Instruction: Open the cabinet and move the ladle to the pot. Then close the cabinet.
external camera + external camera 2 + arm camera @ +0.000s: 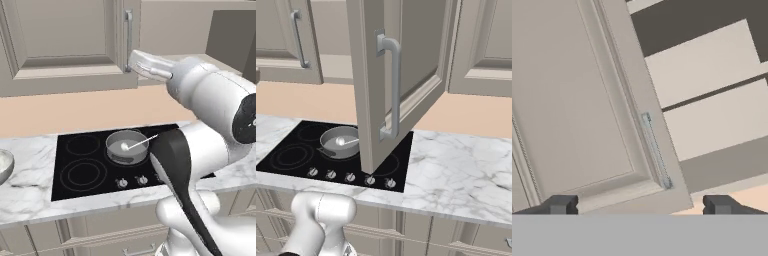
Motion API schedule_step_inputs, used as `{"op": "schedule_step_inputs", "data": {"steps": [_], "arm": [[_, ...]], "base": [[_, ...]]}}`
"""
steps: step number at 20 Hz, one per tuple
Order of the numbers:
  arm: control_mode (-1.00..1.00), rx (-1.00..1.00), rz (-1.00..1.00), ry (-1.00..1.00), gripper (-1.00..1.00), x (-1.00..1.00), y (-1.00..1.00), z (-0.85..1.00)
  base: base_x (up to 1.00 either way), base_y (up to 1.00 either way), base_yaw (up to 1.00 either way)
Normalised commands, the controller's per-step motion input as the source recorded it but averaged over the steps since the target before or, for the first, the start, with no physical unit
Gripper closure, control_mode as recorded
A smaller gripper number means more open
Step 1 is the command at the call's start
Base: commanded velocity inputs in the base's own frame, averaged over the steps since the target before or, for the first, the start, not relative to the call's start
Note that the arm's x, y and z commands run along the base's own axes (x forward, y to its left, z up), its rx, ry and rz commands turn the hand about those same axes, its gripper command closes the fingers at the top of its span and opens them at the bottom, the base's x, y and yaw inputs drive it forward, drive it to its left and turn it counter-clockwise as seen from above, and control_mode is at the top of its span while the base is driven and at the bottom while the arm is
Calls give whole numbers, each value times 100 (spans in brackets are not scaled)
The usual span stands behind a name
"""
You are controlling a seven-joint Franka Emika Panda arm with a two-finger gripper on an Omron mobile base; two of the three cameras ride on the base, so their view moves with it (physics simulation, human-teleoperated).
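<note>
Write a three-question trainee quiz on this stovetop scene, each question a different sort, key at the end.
1. True or false: the ladle lies in the pot.
2. The cabinet door over the cooktop is: A open, B shut, C missing.
3. Fill in: the gripper jaws stand ___, facing the door's bar handle.

Key
1. True; its bowl rests on the pot's floor and its handle leans over the rim.
2. A.
3. Open, holding nothing.

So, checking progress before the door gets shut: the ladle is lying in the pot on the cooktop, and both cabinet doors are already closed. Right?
Not quite. The ladle does lie in the pot on the cooktop, but one cabinet door stands open, swung out over the cooktop, as the right base view shows.
</note>
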Motion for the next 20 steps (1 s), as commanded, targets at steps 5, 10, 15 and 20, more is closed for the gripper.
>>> {"op": "schedule_step_inputs", "data": {"steps": [5,10,15,20], "arm": [[-100,-13,0,16,-100,-99,-78,-4],[-100,-13,0,18,-100,-79,-70,-8],[-100,-8,0,4,-100,-21,-38,-51],[-100,-2,0,-5,-100,0,-23,-76]], "base": [[0,0,0],[0,0,0],[0,0,0],[0,0,0]]}}
